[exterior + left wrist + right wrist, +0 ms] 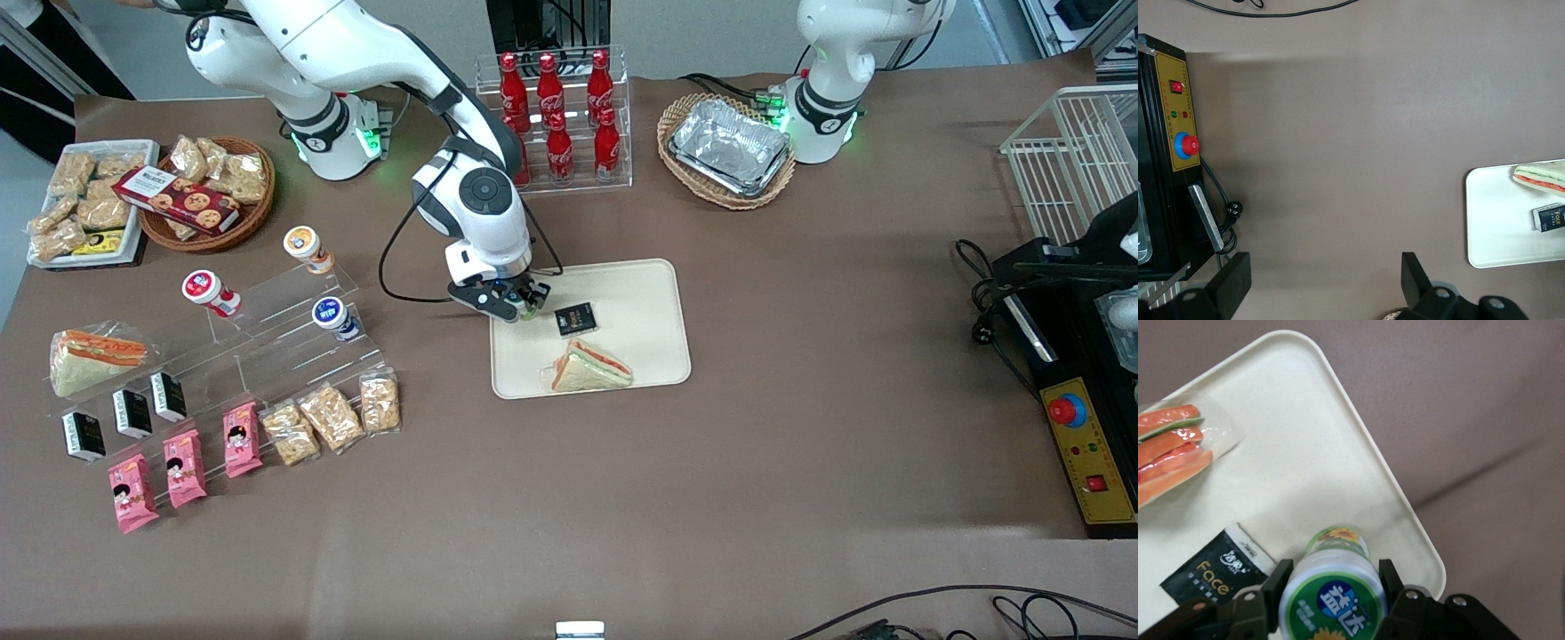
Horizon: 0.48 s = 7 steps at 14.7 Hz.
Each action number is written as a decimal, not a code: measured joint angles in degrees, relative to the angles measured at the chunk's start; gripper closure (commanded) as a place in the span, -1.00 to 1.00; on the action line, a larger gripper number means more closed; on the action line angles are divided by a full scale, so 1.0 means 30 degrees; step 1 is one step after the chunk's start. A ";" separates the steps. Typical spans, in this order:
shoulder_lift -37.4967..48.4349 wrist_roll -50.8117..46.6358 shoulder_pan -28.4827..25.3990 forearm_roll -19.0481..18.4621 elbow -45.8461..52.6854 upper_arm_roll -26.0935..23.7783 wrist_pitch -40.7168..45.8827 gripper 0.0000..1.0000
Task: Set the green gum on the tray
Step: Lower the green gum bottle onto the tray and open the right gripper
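Note:
The green gum (1335,590) is a small bottle with a white lid and a green label, its green body pointing down at the tray. My right gripper (1334,581) is shut on it, one finger on each side of the lid. In the front view the gripper (520,304) hangs over the cream tray (636,284), at the tray edge toward the working arm's end, with the green gum (531,308) just showing under it. Whether the bottle's base touches the tray (1305,440) I cannot tell.
On the tray lie a wrapped sandwich (590,366) and a small black packet (575,318), both close to the gripper. A clear stepped stand (267,311) with other gum bottles is toward the working arm's end. A rack of cola bottles (556,116) and a basket of foil trays (727,149) stand farther from the front camera.

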State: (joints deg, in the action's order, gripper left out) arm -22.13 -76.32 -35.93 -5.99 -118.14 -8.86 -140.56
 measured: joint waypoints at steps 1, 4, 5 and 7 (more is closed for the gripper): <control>-0.0115 -0.0034 -0.0023 -0.0001 -0.0002 -0.0001 -0.0164 -1.00; -0.0408 -0.0262 -0.0046 -0.0006 -0.0006 -0.0001 -0.0587 -1.00; -0.0473 -0.0440 -0.0054 -0.0014 -0.0007 -0.0001 -0.0690 -1.00; -0.0527 -0.0675 -0.0068 -0.0247 -0.0006 -0.0001 -0.0776 -1.00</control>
State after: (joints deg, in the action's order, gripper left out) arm -23.71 -78.35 -36.14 -6.74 -118.16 -8.87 -142.88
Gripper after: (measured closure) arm 0.000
